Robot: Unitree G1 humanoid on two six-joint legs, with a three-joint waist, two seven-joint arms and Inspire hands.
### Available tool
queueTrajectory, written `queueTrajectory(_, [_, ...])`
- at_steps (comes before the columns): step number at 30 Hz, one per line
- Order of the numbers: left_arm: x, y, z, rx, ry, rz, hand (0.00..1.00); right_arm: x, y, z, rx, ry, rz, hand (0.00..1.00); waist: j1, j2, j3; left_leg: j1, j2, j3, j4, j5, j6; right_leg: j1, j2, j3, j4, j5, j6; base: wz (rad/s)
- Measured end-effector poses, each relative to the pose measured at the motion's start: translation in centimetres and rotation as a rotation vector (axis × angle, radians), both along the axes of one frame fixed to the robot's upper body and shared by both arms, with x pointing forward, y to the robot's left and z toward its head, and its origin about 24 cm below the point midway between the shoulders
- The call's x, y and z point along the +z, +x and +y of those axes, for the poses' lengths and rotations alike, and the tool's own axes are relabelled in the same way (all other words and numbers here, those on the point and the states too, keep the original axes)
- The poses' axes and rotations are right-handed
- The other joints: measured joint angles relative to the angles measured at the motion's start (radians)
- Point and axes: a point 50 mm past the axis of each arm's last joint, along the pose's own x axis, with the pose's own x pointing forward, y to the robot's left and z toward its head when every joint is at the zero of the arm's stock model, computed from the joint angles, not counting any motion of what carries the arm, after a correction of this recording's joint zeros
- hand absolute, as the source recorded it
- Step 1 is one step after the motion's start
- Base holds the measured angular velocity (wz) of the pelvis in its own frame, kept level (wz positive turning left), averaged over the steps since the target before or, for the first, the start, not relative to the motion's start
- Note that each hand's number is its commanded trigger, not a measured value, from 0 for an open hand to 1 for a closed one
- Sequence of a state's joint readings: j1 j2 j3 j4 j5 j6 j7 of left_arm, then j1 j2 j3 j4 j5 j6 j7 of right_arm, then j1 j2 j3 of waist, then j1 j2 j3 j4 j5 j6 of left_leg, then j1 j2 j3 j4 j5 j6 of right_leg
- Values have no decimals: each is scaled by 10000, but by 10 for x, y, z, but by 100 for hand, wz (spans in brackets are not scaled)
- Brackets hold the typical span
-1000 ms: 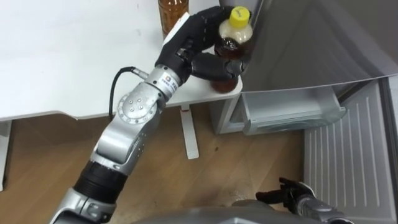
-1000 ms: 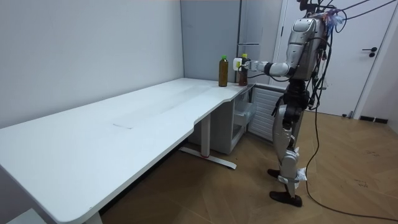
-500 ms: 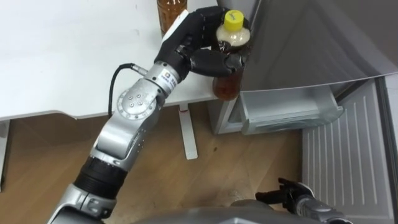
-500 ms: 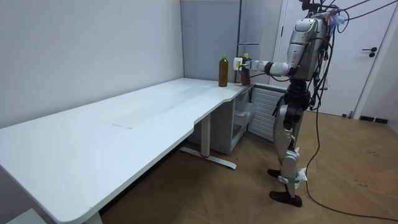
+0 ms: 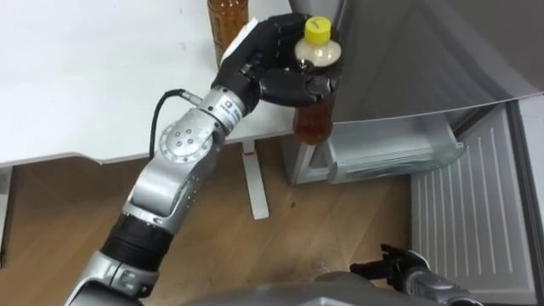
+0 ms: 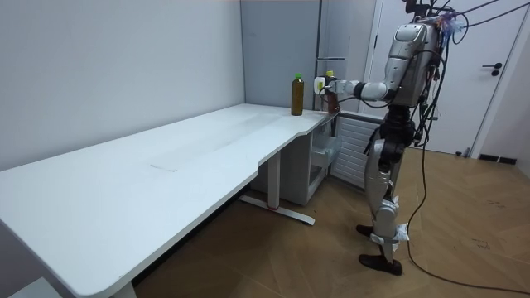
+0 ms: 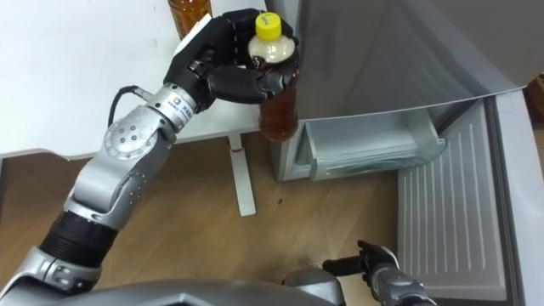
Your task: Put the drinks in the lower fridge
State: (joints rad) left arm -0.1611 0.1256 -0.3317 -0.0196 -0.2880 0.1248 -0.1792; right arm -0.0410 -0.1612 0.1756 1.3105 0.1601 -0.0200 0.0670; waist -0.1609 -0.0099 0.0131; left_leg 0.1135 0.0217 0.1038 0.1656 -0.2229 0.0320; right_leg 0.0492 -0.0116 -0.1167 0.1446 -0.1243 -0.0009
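My left hand [image 5: 274, 61] [image 7: 228, 57] is shut on a brown drink bottle with a yellow cap [image 5: 314, 102] [image 7: 279, 106]. The bottle hangs in the air past the white table's corner, just off its edge. A second brown bottle [image 5: 225, 19] [image 7: 187, 13] [image 6: 296, 94] stands on the table [image 5: 85, 76] behind that hand. To the right the lower fridge stands open, its pale drawer [image 5: 393, 151] [image 7: 370, 140] pulled out and its door [image 5: 476, 212] swung wide. My right hand [image 5: 399, 265] [image 7: 374, 265] hangs low at the bottom edge with fingers spread. In the room view I stand at the table's far end beside the fridge.
A white table leg [image 5: 257, 180] stands on the wooden floor [image 5: 51, 212] below the corner. The grey fridge front [image 5: 425, 59] rises right beside the held bottle. A white door [image 6: 489, 74] is behind me in the room view.
My left hand has closed on the yellow-capped bottle and shifted it a little to the right, toward the fridge. My right hand has stayed low.
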Motion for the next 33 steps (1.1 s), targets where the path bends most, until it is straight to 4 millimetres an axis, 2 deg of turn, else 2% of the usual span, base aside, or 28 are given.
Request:
queueTrajectory(5, [0,-5,-11,-834,-919,393,100,1,6,2,188,9,-252,0,-86,30,-15,-44,-9,30,30,0,0,-68,4,5,86,0,0,0])
queueTrajectory(10, [-3,-13,-25,-1709,-955,544,100,3,16,6,633,-20,-477,0,-299,42,-24,-231,-19,58,47,0,0,-339,27,33,239,7,4,-2])
queueTrajectory(14, [-6,-20,-38,-2510,-1055,761,100,5,21,9,997,-56,-756,0,-318,46,-21,-220,-12,211,46,0,1,-423,42,179,279,8,3,-10])
queueTrajectory(17, [-8,-24,-43,-2970,-1087,853,100,7,29,15,1218,141,-1168,0,-335,51,-15,-226,-1,365,44,0,1,-517,83,340,291,15,0,-19])
queueTrajectory(27, [-9,-29,-54,-3842,-959,798,100,16,50,34,1856,753,-2311,0,-645,113,22,-350,24,589,28,0,1,-635,88,358,269,32,-4,-2])
queueTrajectory(33, [-31,-33,-57,-4126,-450,1555,100,29,67,49,2279,1539,-3457,0,-802,233,76,-397,19,596,30,0,1,-692,86,368,261,31,-4,-1])
